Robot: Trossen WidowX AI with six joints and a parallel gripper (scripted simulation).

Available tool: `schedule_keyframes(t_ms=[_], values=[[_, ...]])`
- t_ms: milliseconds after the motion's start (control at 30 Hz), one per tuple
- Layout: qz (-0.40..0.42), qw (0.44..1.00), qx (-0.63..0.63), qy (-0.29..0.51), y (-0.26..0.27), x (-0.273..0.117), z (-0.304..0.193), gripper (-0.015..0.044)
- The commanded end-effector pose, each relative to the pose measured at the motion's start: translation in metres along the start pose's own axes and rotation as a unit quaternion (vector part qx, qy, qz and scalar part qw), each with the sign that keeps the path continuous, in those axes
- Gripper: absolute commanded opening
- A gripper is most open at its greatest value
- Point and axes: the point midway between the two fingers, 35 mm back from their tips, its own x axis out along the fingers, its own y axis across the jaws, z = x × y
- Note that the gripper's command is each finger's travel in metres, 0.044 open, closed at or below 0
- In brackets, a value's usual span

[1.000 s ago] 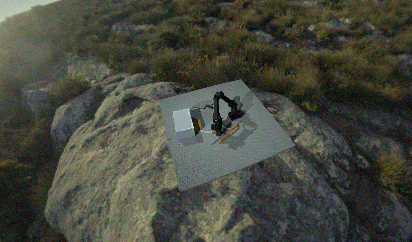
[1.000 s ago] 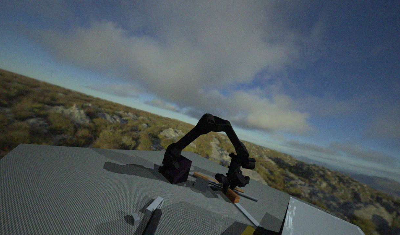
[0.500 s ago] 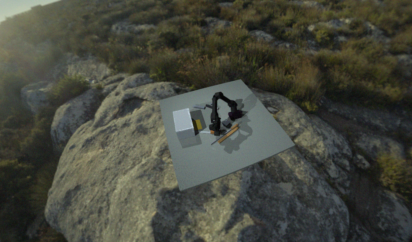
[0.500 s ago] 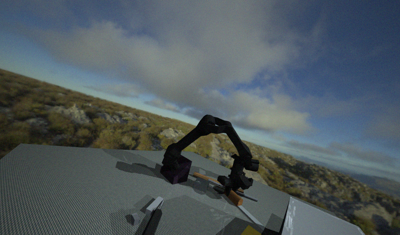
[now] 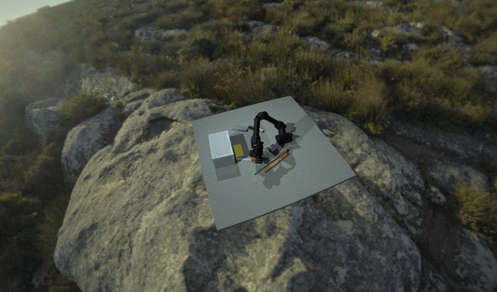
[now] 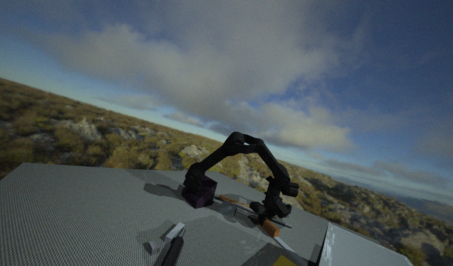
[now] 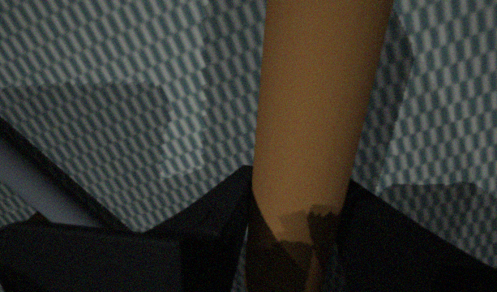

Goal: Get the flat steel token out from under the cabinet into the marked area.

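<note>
My gripper (image 5: 258,161) (image 6: 261,220) (image 7: 291,180) is shut on the orange handle (image 6: 270,228) (image 7: 317,93) of a tool, low over the table. The tool's thin pale blade (image 5: 245,159) (image 6: 283,244) points toward the cabinet (image 5: 221,145) (image 6: 357,248); its far end lies by the cabinet's front edge and is hard to make out. The yellow marked area (image 5: 238,150) (image 6: 283,262) lies in front of the cabinet, beside the blade. I cannot make out the token in any view.
One more long tool with an orange handle lies beside the gripper; a grey rod (image 6: 282,223) (image 7: 21,178) is close to the fingers. A grey block (image 5: 273,148) stands near the arm's base. Pale and black pieces (image 5: 240,128) (image 6: 174,232) lie on the table's other side.
</note>
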Motion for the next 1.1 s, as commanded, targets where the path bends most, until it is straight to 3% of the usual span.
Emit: schedule_keyframes(t_ms=[0, 1067], values=[[0.002, 1.000, 0.001, 0.002, 0.001, 0.000, 0.010, 0.0000], [0.002, 1.000, 0.002, 0.000, 0.001, 0.000, 0.055, 0.0000]])
